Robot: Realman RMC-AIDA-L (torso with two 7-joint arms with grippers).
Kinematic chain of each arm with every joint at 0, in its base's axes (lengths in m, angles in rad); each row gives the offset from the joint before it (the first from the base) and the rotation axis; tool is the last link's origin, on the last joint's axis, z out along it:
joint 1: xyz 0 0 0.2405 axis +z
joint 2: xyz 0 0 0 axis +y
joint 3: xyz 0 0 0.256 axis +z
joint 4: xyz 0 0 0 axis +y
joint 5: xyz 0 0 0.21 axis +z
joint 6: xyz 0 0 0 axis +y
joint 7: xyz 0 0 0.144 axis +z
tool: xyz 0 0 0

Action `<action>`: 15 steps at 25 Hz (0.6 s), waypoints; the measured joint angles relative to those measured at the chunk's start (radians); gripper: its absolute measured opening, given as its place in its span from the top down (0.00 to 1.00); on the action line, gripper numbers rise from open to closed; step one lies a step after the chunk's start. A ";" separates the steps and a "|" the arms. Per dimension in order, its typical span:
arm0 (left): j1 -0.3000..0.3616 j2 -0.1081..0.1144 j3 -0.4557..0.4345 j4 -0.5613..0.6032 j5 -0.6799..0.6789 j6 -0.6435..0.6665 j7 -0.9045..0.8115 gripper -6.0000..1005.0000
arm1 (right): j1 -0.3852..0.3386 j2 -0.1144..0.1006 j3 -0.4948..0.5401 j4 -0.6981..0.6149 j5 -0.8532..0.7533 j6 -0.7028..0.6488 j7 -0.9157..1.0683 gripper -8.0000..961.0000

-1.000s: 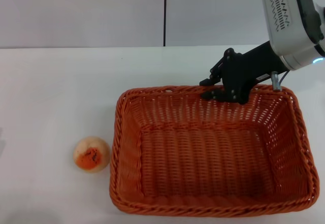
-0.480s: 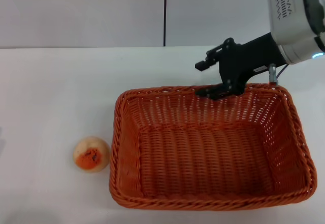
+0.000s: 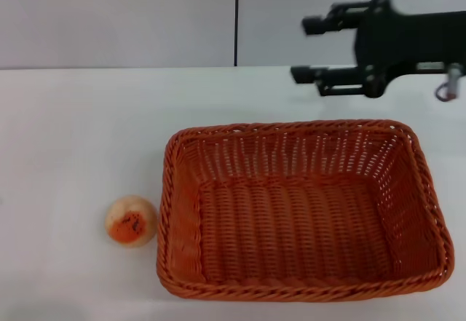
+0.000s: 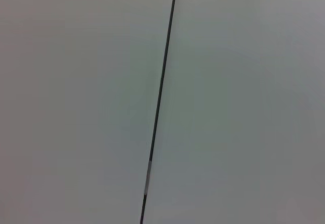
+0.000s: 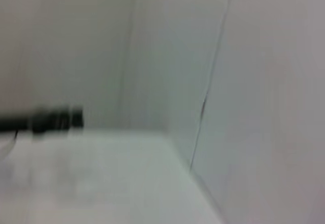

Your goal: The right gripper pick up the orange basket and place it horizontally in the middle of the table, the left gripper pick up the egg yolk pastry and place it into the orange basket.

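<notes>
The orange basket (image 3: pixel 306 212) lies lengthwise across the white table (image 3: pixel 80 132), right of centre, and holds nothing. To its left, just apart from its rim, the egg yolk pastry (image 3: pixel 131 220) rests on the table. My right gripper (image 3: pixel 304 49) hovers above and behind the basket's far rim, open, fingers pointing left with nothing between them. My left gripper is out of view; the left wrist view shows only a grey wall with a dark seam.
A grey wall with a vertical seam (image 3: pixel 237 19) runs behind the table. In the right wrist view a black finger (image 5: pixel 53 120) shows against the wall and the table's corner.
My right gripper has let go of the basket's far rim and risen up and away from it. The basket settled slightly; the pastry has not moved.
</notes>
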 joint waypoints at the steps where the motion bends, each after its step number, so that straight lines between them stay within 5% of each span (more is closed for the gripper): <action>1: -0.016 0.001 0.002 0.042 0.002 0.012 -0.038 0.19 | -0.031 0.000 0.002 -0.009 0.058 -0.001 -0.002 0.31; 4: -0.043 0.001 0.006 0.104 0.003 0.036 -0.084 0.19 | -0.185 0.003 0.008 -0.002 0.289 -0.018 -0.058 0.31; 6: -0.043 0.001 0.006 0.104 0.003 0.036 -0.084 0.19 | -0.221 0.004 0.011 0.010 0.338 -0.025 -0.081 0.30; 9: -0.060 0.002 0.007 0.139 0.004 0.047 -0.098 0.19 | -0.344 0.009 0.035 0.183 0.559 -0.040 -0.241 0.30; 15: -0.074 0.003 0.008 0.154 0.004 0.042 -0.103 0.19 | -0.386 0.006 0.142 0.517 0.732 -0.030 -0.502 0.30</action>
